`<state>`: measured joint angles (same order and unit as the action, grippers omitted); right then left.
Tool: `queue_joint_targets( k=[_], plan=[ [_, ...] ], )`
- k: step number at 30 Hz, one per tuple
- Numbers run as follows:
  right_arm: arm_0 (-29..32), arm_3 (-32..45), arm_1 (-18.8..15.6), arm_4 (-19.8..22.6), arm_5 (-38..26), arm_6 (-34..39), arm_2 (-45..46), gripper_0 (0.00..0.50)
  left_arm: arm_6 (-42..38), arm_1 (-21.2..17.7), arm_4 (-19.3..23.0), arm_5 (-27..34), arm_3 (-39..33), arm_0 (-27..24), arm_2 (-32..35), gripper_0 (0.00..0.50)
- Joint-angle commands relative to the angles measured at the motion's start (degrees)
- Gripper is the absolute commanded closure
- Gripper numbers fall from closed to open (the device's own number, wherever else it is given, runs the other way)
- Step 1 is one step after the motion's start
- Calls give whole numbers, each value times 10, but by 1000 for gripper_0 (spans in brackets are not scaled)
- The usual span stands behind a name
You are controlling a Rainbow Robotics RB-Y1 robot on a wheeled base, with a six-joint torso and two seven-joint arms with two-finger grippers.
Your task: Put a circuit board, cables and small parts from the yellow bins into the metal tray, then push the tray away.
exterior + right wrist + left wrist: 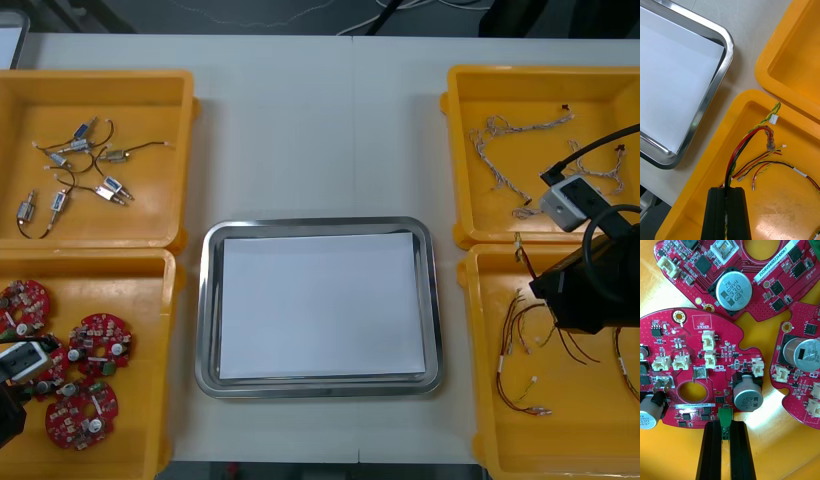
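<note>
Currently the left tool [725, 424] is down in the near left yellow bin [168, 350]. It is clamped on a small green connector [725, 414] at the rim of a round red circuit board [696, 363]. Two other boards [801, 363] lie close against that one.

The right tool [727, 191] is above the near right yellow bin [715, 150]. Its fingers are pressed together on a red and yellow cable [741, 144] that also carries a black strand. More loose cables [767, 163] lie on the bin floor just beyond. The metal tray [207, 310] sits between the bins on the surface [310, 130], white inside, with nothing in it yet.

The board looks stiff, flat and light, so it should come up in one piece. A hold on a single edge connector may let it swing or twist, though. The plastic connector and the tall silver cans [748, 397] seem the parts most likely to break. Bare board rim beside the connector would probably give a firmer hold.

The cable looks limp and very light. Held near one end, it will likely trail and could snag its neighbours, so a slow lift seems wise.
</note>
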<state>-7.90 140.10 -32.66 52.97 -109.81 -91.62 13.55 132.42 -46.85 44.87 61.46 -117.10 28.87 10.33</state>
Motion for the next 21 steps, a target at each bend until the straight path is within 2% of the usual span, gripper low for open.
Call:
queue_joint_targets(
  k=[1, 4, 14, 17, 21],
  plan=[
    [-12, 20, -21, -15, -2, 20, -10, 500, -81, 7, 24, -3, -16, -7, 2, 500],
    [-11, 20, -23, -24, -2, 22, -11, 500, -81, 4, 51, 14, -16, -7, 22, 500],
    [-7, 19, -31, -37, -2, 29, -13, 500, -84, -14, 89, 31, -17, -8, 65, 500],
    [-7, 19, -31, -44, -2, 31, -17, 500, -84, -17, 117, 65, -20, -10, 97, 500],
    [-7, 19, -36, -52, -2, 33, -22, 500, -89, -17, 128, 101, -34, -14, 124, 500]
  ],
)
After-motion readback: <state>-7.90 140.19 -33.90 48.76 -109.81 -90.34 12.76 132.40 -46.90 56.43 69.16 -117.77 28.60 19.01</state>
